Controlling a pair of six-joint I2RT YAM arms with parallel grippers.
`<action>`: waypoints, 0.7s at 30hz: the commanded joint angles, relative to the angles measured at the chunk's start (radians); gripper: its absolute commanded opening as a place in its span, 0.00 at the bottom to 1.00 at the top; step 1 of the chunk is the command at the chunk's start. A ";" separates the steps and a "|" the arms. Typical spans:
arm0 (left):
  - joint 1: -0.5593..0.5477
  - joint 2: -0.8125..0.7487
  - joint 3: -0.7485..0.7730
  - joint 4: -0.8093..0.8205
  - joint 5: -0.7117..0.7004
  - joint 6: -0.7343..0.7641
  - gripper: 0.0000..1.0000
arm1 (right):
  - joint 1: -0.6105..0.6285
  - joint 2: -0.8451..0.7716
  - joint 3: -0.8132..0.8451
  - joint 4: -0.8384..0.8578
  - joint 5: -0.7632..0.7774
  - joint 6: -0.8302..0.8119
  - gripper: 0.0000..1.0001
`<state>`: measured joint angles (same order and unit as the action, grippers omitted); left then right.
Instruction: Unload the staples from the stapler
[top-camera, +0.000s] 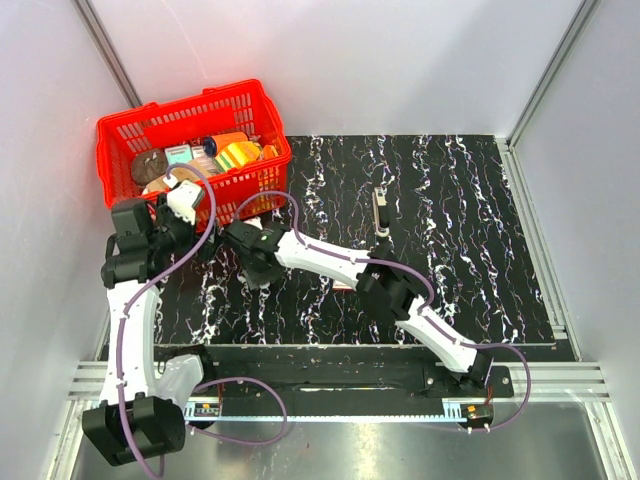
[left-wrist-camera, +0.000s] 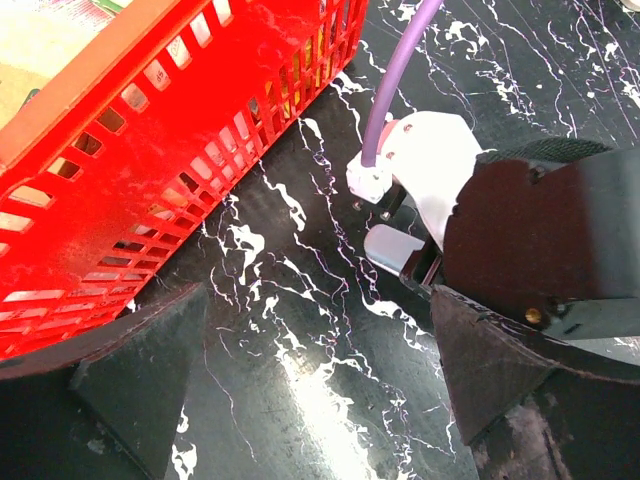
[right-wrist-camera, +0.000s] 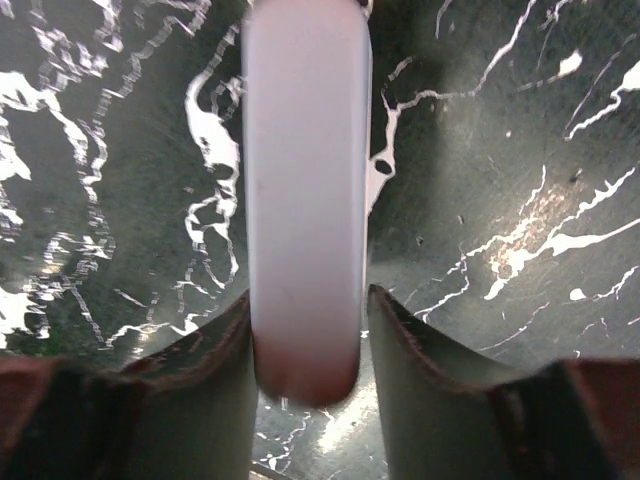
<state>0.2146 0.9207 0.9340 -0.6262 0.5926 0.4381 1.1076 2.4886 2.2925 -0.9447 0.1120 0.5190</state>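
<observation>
A pale, rounded stapler (right-wrist-camera: 305, 230) stands out between my right gripper's fingers (right-wrist-camera: 200, 400). My right gripper (right-wrist-camera: 308, 300) is opening around it, low over the black marbled mat (right-wrist-camera: 520, 150). In the top view that gripper (top-camera: 243, 258) is at the left of the mat, just below the red basket. The left wrist view shows it (left-wrist-camera: 520, 250) with a grey-white bit of the stapler (left-wrist-camera: 392, 246) under it. My left gripper (left-wrist-camera: 310, 400) is open and empty, close to the left of the right one (top-camera: 203, 238). A slim dark and white piece (top-camera: 380, 213) lies mid-mat.
A red basket (top-camera: 125, 135) of assorted goods stands at the back left, its wall close to my left gripper (left-wrist-camera: 200, 120). A purple cable (left-wrist-camera: 395, 70) loops over the mat. A small red and white item (top-camera: 343, 286) shows under the right arm. White walls enclose the table.
</observation>
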 joint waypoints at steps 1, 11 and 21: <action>-0.011 -0.039 -0.030 0.029 0.045 -0.015 0.99 | -0.002 0.030 0.030 -0.046 -0.002 0.007 0.55; -0.014 0.003 -0.029 0.049 0.050 -0.029 0.99 | -0.012 -0.163 -0.134 0.040 0.031 0.015 0.75; -0.206 0.012 -0.037 -0.001 -0.042 0.074 0.99 | -0.192 -0.568 -0.664 0.285 0.084 0.009 0.77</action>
<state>0.1272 0.9287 0.8944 -0.6094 0.5980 0.4389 1.0248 2.0766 1.7836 -0.7895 0.1368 0.5255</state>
